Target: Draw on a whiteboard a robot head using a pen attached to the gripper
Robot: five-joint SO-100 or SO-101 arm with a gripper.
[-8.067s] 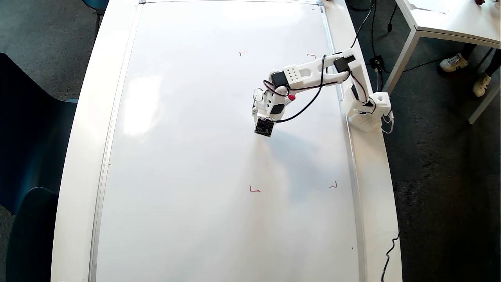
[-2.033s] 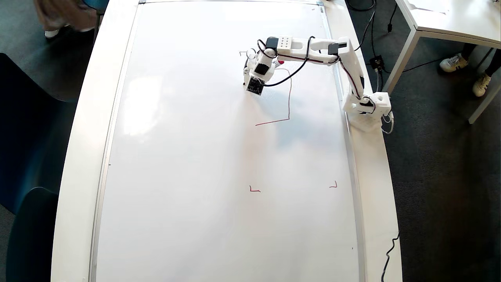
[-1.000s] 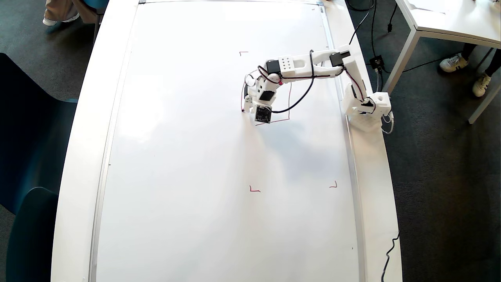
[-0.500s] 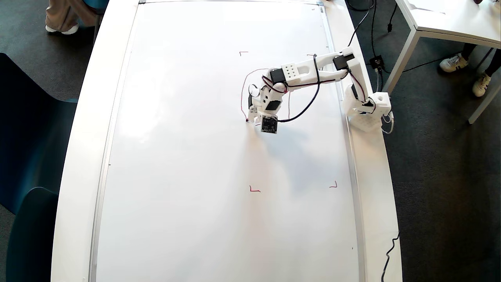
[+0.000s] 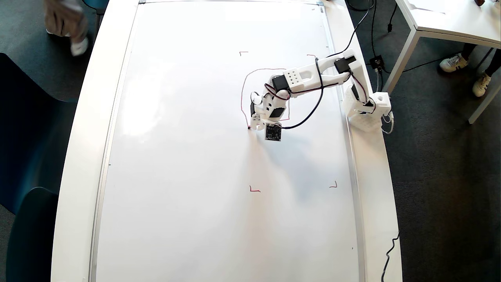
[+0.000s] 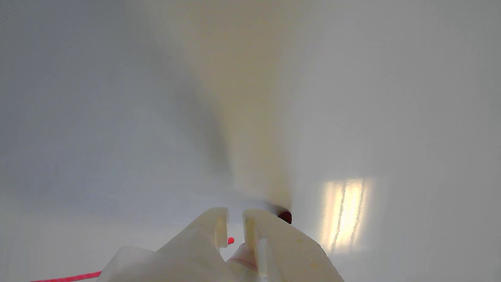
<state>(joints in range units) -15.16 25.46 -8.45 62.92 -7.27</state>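
We take the whiteboard (image 5: 188, 156) as our landmark: the robot head (image 5: 243, 88) on it is only a partial red outline, in the board's upper right part, with a rounded top and left side visible and other lines hidden under the arm. At the lower end of that left stroke sits the gripper (image 5: 254, 124), and in the wrist view its two white fingers (image 6: 211, 227) stand close together with a narrow slot between them (image 6: 235, 223); we cannot tell whether they clamp anything. The pen (image 6: 285, 216) shows there only as a dark red tip at the board surface just beside the right finger, with a bright red line (image 6: 66, 278) trailing off to the left. Around the drawing, the board is bare white toward its left and bottom frame edges, giving wide room; four small red corner marks (image 5: 254, 190) bracket the region. The arm's base block (image 5: 368, 111) stands on the table rim just off the board's right edge, black cables (image 5: 309, 113) looping over the board. Chairs (image 5: 27, 129) lie beyond the left edge, a second table (image 5: 450, 19) beyond the upper right.
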